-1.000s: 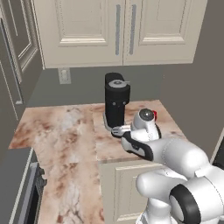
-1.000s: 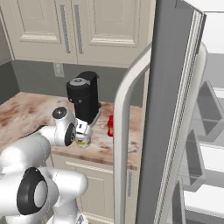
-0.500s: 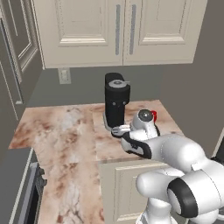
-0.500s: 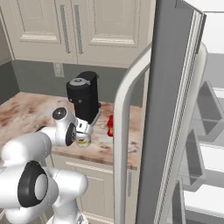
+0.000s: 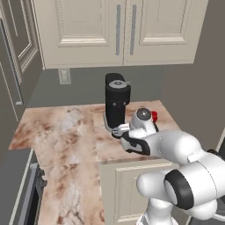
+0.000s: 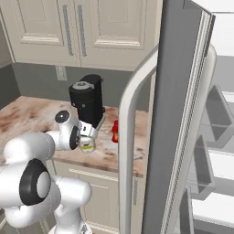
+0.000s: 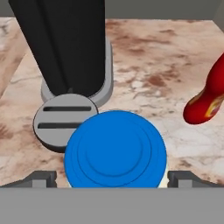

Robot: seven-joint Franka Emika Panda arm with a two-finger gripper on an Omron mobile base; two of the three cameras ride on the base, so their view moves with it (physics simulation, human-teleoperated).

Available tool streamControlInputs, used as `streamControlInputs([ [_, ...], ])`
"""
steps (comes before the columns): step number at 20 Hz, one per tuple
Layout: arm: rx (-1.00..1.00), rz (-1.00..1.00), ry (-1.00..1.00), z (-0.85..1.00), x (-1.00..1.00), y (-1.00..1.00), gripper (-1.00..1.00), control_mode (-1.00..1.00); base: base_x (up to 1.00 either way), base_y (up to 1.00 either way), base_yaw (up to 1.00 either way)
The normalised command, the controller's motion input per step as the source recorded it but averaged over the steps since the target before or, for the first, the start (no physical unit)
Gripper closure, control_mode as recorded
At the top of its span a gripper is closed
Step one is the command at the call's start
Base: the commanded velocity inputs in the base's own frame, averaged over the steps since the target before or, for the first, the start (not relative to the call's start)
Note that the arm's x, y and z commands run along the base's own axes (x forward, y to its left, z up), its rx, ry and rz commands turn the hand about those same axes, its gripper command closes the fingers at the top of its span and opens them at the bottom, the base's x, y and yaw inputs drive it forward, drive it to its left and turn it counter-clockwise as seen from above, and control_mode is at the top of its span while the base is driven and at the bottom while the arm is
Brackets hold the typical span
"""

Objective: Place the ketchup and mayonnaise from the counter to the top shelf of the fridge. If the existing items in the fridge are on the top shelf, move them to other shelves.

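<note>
The mayonnaise [image 7: 116, 148] shows its blue lid directly below my hand, and its cream body [image 6: 87, 147] stands on the counter [image 5: 66, 132]. My gripper [image 7: 113, 177] is open, one fingertip on either side of the jar, apart from it. In the left base view the gripper [image 5: 121, 132] hangs in front of the coffee machine. The ketchup [image 7: 205, 103], a red bottle [image 6: 115, 131] with a red cap [image 5: 154, 116], stands just right of the jar. The fridge [image 6: 178, 114] has its door swung open, with white shelves [image 6: 219, 160] at the right edge. The existing items are out of view.
A black coffee machine [image 5: 116, 101] on a grey base [image 7: 65, 120] stands right behind the jar. The fridge's long curved handle [image 6: 130, 137] hangs beside the counter's right end. Cream wall cabinets [image 5: 118, 30] hang above. The counter's left part [image 5: 48, 127] is bare.
The hand has barely moved, staying over the jar with its jaws wide. The bottle and the jar stand where they did.
</note>
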Motion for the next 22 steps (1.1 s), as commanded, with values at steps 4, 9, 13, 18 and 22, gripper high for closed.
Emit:
streamControlInputs([
  [4, -0.05, 0.00, 0.00, -0.32, 0.00, -0.01, -1.00, -1.00, 0.00, 0.00, 0.00],
  [9, -0.01, 0.00, 0.00, -0.19, 0.02, 0.00, 1.00, -1.00, 0.00, 0.00, 0.00],
  [13, 0.00, 0.00, 0.00, 0.00, 0.00, 0.00, 1.00, -1.00, 0.00, 0.00, 0.00],
  [18, 0.00, 0.00, -0.01, 0.25, -0.40, -0.06, 1.00, -1.00, 0.00, 0.00, 0.00],
  [22, 0.03, 0.00, -0.16, 0.86, -0.81, -0.12, 1.00, -1.00, 0.00, 0.00, 0.00],
])
